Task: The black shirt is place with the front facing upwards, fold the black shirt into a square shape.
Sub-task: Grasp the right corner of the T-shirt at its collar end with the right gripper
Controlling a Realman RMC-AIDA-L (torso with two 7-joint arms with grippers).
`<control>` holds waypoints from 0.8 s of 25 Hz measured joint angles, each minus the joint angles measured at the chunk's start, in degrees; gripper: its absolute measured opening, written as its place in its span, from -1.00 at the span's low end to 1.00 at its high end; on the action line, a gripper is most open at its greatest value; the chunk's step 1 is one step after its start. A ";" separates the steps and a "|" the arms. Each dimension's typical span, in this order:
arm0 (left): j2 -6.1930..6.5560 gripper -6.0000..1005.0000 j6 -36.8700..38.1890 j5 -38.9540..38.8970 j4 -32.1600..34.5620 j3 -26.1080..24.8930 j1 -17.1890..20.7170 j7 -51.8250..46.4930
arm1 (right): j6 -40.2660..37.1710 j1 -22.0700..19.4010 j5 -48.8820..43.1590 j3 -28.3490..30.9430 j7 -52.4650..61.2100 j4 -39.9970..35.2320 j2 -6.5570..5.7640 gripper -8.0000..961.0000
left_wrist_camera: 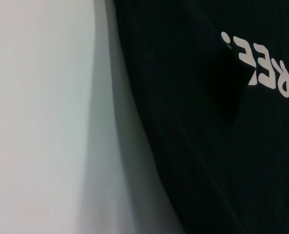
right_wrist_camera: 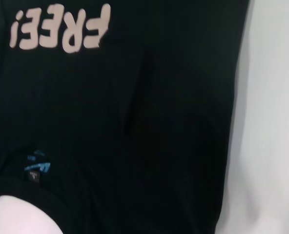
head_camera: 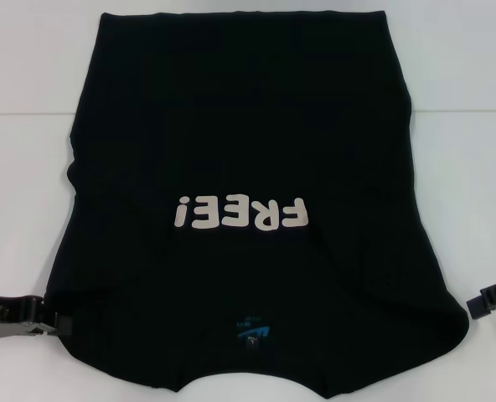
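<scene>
So the white table (head_camera: 30, 167) takes up the whole scene, and nothing sits on it besides the cloth. The black shirt (head_camera: 248, 126) is spread flat across the middle, front up, with the white "FREE!" lettering (head_camera: 238, 213) reading upside down from the head camera and the small blue logo (head_camera: 253, 330) closer to the robot, near the collar edge. Sleeves look tucked or folded in, so the outline is a rough trapezoid, wider on the near side.

The left gripper (head_camera: 54, 322) is low at the shirt's near left corner, right up against the fabric edge; can't tell if its jaws are spread or pinching any cloth there. The right gripper (head_camera: 493, 300) sits just off the near right edge, apart from the shirt, holding nothing as far as I can see, jaws open.
</scene>
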 joint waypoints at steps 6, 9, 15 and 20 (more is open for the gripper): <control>0.04 -0.90 0.00 -0.03 -0.34 0.03 -0.03 0.02 | 1.76 0.05 0.26 0.12 -0.51 1.32 1.10 0.90; 0.11 -0.90 -0.18 -0.03 -0.72 0.08 -0.14 0.02 | 2.48 0.50 0.31 0.31 -1.12 2.31 1.78 0.90; 0.11 -0.90 -0.26 -0.03 -0.75 0.08 -0.06 0.02 | 4.65 1.94 -0.06 0.11 -2.02 5.11 2.51 0.88; 0.11 -0.90 -0.18 -0.02 -0.74 0.08 0.02 0.02 | 6.50 2.56 -0.34 -0.52 -2.19 6.86 2.55 0.87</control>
